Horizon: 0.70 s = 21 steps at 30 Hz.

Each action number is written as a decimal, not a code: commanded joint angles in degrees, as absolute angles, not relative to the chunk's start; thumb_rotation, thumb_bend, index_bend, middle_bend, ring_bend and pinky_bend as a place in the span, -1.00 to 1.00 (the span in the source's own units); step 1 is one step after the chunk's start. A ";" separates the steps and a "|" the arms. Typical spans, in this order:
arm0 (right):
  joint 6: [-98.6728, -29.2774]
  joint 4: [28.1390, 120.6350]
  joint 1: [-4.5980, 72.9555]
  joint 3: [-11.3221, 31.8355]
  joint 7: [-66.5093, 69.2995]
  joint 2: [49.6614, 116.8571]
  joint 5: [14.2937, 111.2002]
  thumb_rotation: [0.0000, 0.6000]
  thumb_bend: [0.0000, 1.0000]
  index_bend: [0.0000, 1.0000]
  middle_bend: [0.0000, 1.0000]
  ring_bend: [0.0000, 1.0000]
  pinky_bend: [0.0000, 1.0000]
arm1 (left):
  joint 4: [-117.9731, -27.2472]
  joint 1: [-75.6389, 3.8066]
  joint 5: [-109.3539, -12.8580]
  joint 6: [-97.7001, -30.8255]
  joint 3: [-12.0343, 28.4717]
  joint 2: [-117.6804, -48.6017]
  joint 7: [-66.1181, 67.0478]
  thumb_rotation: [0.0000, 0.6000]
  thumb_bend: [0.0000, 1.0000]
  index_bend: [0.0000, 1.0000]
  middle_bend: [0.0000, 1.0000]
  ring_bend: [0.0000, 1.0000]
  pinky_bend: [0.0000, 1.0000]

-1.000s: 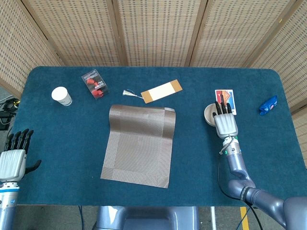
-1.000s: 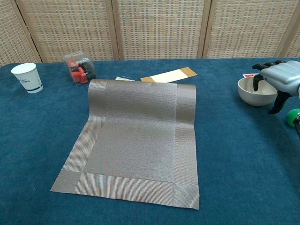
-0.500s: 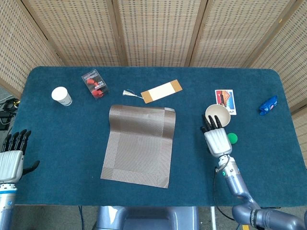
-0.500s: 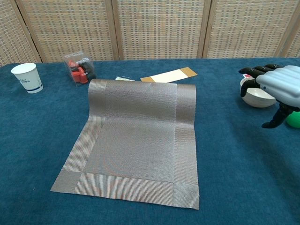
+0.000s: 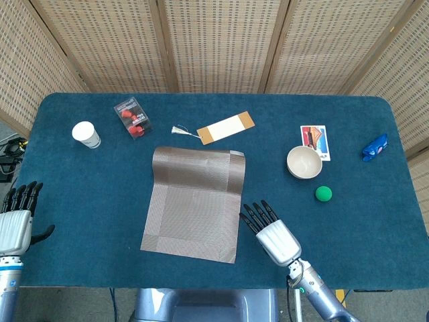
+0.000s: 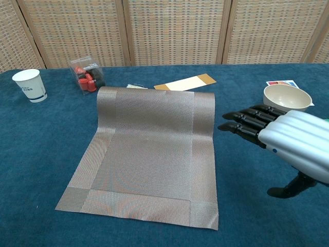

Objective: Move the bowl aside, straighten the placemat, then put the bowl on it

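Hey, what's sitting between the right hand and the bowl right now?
Nothing but bare blue tablecloth in the head view. The right hand hovers by the placemat, and the green ball lies off to the side below the bowl.

On the table (image 5: 94,201) there lay one placemat (image 5: 194,204), one bowl (image 5: 304,162), one paper cup (image 5: 86,134), one small clear box of red pieces (image 5: 132,117), one tasselled bookmark (image 5: 224,127), one picture card (image 5: 314,141), one green ball (image 5: 324,194) and one blue object (image 5: 375,147).
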State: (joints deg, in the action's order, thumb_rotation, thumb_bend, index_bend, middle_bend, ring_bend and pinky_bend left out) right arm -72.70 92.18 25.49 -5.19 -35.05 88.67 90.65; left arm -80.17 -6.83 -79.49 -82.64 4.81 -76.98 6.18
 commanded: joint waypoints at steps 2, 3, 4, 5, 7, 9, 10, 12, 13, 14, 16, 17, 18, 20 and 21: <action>-70.35 92.98 25.49 -6.10 -32.07 89.85 90.58 1.00 -1.00 -1.00 -1.00 -1.00 -1.00 | -79.84 -6.94 -79.24 -82.30 4.88 -77.16 6.07 1.00 -0.59 -1.00 -1.00 -1.00 -1.00; -69.35 93.43 25.62 -6.34 -30.62 89.93 90.28 1.00 -1.00 -1.00 -1.00 -1.00 -1.00 | -79.70 -6.99 -79.17 -82.17 4.91 -77.23 6.03 1.00 -0.59 -1.00 -1.00 -1.00 -1.00; -68.45 93.81 25.77 -6.53 -29.24 89.94 90.08 1.00 -1.00 -1.00 -1.00 -1.00 -1.00 | -79.59 -7.04 -79.14 -82.07 4.92 -77.30 6.02 1.00 -0.59 -1.00 -1.00 -1.00 -1.00; -67.66 94.05 25.95 -6.68 -27.94 89.97 90.03 1.00 -1.00 -1.00 -1.00 -1.00 -1.00 | -79.49 -7.07 -79.13 -82.01 4.91 -77.37 6.05 1.00 -0.59 -1.00 -1.00 -1.00 -1.00; -66.56 94.04 26.27 -6.84 -25.58 90.20 90.27 1.00 -1.00 -1.00 -1.00 -1.00 -1.00 | -79.33 -7.12 -79.14 -81.98 4.92 -77.48 6.12 1.00 -0.59 -1.00 -1.00 -1.00 -1.00; -65.99 93.41 26.43 -6.87 -24.23 90.66 90.69 1.00 -1.00 -1.00 -1.00 -1.00 -1.00 | -79.25 -7.12 -79.14 -81.99 4.92 -77.56 6.14 1.00 -0.59 -1.00 -1.00 -1.00 -1.00; -65.86 93.10 26.46 -6.85 -24.01 90.86 90.83 1.00 -1.00 -1.00 -1.00 -1.00 -1.00 | -79.22 -7.11 -79.13 -81.99 4.92 -77.58 6.14 1.00 -0.59 -1.00 -1.00 -1.00 -1.00; -65.24 92.49 26.54 -6.94 -23.51 91.45 90.85 1.00 -1.00 -1.00 -1.00 -1.00 -1.00 | -79.17 -7.09 -79.12 -82.04 4.93 -77.62 6.13 1.00 -0.59 -1.00 -1.00 -1.00 -1.00; -64.72 91.99 26.56 -6.95 -22.98 91.98 90.74 1.00 -1.00 -1.00 -1.00 -1.00 -1.00 | -79.10 -7.08 -79.09 -82.08 4.97 -77.66 6.12 1.00 -0.59 -1.00 -1.00 -1.00 -1.00; -64.15 91.27 26.62 -6.96 -22.62 92.65 90.66 1.00 -1.00 -1.00 -1.00 -1.00 -1.00 | -79.07 -7.08 -79.02 -82.01 4.97 -77.69 6.06 1.00 -0.59 -1.00 -1.00 -1.00 -1.00; -63.72 89.87 26.62 -6.63 -22.11 93.94 90.51 1.00 -1.00 -1.00 -1.00 -1.00 -1.00 | -78.99 -7.11 -78.95 -81.90 4.99 -77.73 6.03 1.00 -0.59 -1.00 -1.00 -1.00 -1.00; -63.70 89.36 26.58 -6.46 -21.87 94.38 90.52 1.00 -1.00 -1.00 -1.00 -1.00 -1.00 | -78.96 -7.13 -78.97 -81.90 5.00 -77.75 6.02 1.00 -0.59 -1.00 -1.00 -1.00 -1.00; -63.73 88.69 26.52 -6.22 -21.61 94.92 90.52 1.00 -1.00 -0.99 -1.00 -1.00 -1.00 | -78.92 -7.13 -78.99 -81.89 4.97 -77.78 6.03 1.00 -0.59 -1.00 -1.00 -1.00 -1.00; -63.76 87.55 26.51 -5.76 -21.36 95.78 90.58 1.00 -1.00 -0.97 -1.00 -1.00 -1.00 | -78.85 -7.15 -79.01 -81.88 4.96 -77.84 6.08 1.00 -0.59 -1.00 -1.00 -1.00 -1.00; -63.81 87.08 26.50 -5.59 -21.34 96.11 90.65 1.00 -1.00 -0.96 -1.00 -1.00 -1.00 | -78.82 -7.16 -78.99 -81.86 4.97 -77.86 6.09 1.00 -0.59 -1.00 -1.00 -1.00 -1.00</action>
